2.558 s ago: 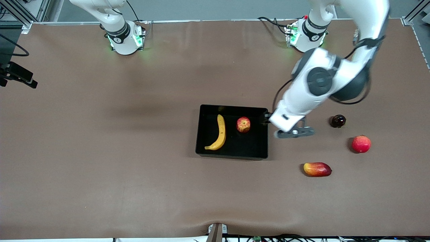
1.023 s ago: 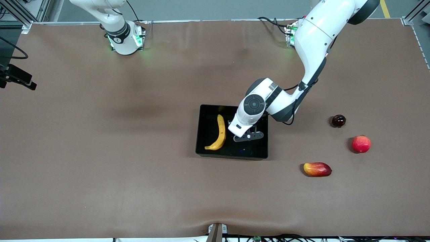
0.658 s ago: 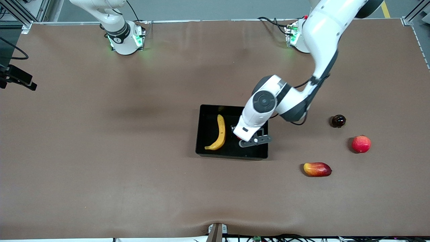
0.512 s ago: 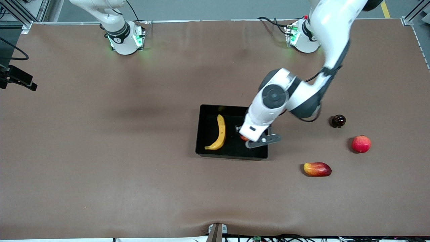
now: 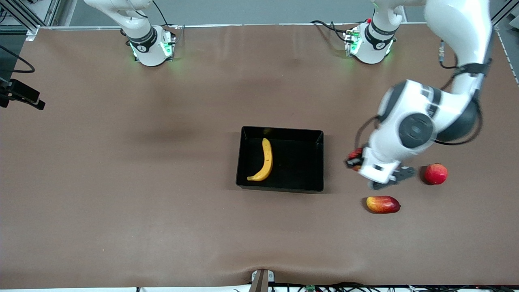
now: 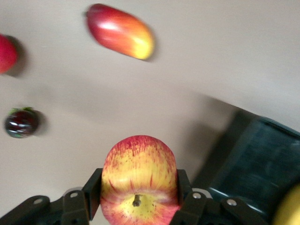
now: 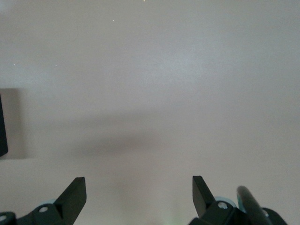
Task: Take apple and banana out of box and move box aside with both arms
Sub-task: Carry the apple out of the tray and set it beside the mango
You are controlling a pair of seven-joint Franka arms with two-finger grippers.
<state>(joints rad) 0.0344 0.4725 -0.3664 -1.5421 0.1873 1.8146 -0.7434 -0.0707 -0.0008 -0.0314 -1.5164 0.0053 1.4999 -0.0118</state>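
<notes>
My left gripper point(image 5: 355, 160) is shut on the small red-and-yellow apple point(image 5: 357, 153), held up over bare table between the black box point(image 5: 279, 185) and the loose fruits at the left arm's end. In the left wrist view the apple point(image 6: 139, 168) sits between the fingers point(image 6: 92, 190), stem toward the camera, with the box's corner point(image 6: 262, 159) beside it. The yellow banana point(image 5: 264, 160) lies in the box. My right gripper point(image 7: 139, 190) is open and empty over bare table. It shows at the left edge of the front view, where the right arm's base point(image 5: 148, 40) also appears.
An oblong red-yellow mango point(image 5: 382, 204) lies nearer the front camera than my left gripper. A solid red round fruit point(image 5: 436, 173) lies toward the left arm's end. The left wrist view shows the mango point(image 6: 121, 31), the red fruit point(image 6: 5, 52) and a small dark fruit point(image 6: 21, 123).
My left gripper came down on the apple in the box, closed on it, lifted it out and carried it toward the left arm's end of the table. The banana and box stayed put.
</notes>
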